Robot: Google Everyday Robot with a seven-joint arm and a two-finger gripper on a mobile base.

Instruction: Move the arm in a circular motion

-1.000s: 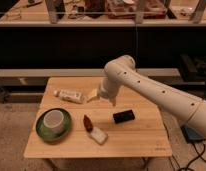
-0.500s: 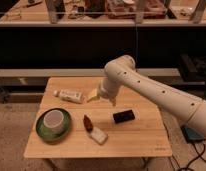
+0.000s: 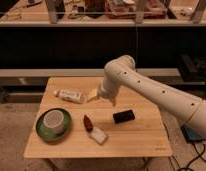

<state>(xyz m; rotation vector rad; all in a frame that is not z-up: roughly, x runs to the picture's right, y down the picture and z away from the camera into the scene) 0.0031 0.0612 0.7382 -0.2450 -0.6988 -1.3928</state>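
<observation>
Pale wood makes up the table (image 3: pixel 146 142), which stands on a speckled floor in front of a dark shelf unit (image 3: pixel 71 47). The white arm (image 3: pixel 161 94) comes in from the right edge, rises across the table's back right corner to its elbow (image 3: pixel 123 67), then bends down and left. Its gripper (image 3: pixel 102 96) hangs well above the back middle of the tabletop. It is open; nothing is seen in its hold.

A white tube (image 3: pixel 70 95) lies near the back left, just left of the gripper. A black block (image 3: pixel 124 116) sits in front of the gripper and slightly to its right. A red piece (image 3: pixel 88 122) and a white packet (image 3: pixel 99 135) lie touching near the centre front. A green plate (image 3: pixel 41 131) with a white cup (image 3: pixel 54 120) on it fills the left front, close to the left edge.

Bare wood shows along the front right and right side under the arm. The elbow is close to the shelf unit's lower ledge behind it.
</observation>
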